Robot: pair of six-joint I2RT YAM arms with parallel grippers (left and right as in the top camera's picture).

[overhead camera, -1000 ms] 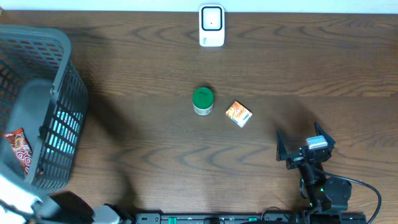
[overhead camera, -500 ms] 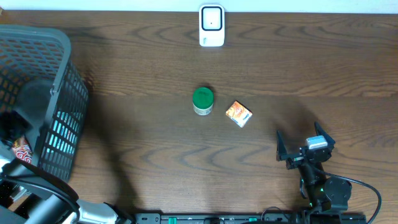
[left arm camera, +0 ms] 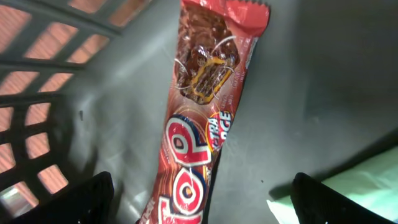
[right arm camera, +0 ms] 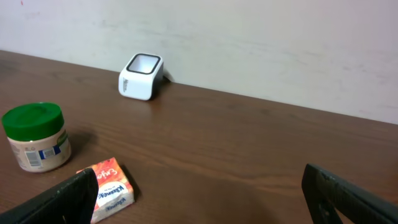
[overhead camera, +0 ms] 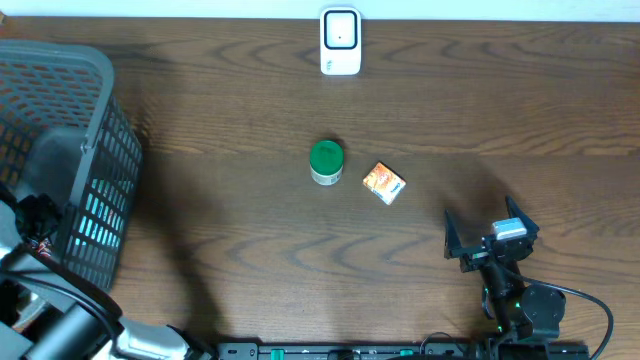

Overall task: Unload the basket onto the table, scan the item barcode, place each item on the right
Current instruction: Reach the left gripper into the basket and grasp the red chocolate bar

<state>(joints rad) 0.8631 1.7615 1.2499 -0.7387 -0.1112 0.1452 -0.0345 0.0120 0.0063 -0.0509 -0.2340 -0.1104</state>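
**Bar on the basket floor, both sets of fingers apart**

The dark wooden counter fills the overhead view, its back edge showing along the top. At the far left stands a grey slatted basket, with its left side out of frame. Most of its inside is hidden from above by its own wall and by the left arm, which rises from the lower left corner and reaches into it.

The left gripper cannot be made out from overhead. Its wrist camera shows only the tips of its two black fingers, at the lower left and lower right of the frame. They stand wide apart and clamp nothing.

Between and beyond them a red chocolate bar lies flat on the grey basket floor, running from the upper centre to the bottom edge. Its lower end is cut off and its printing is only partly legible. No barcode shows on the upward face.

The right gripper sits at the lower right of the overhead view, well apart from every item. Its fingers are spread wide on nothing.

The white scanner stands at the top centre, by the back edge. A green-lidded jar stands upright near the middle. Just to its right, not touching, lies a small orange box, its label too small to read.
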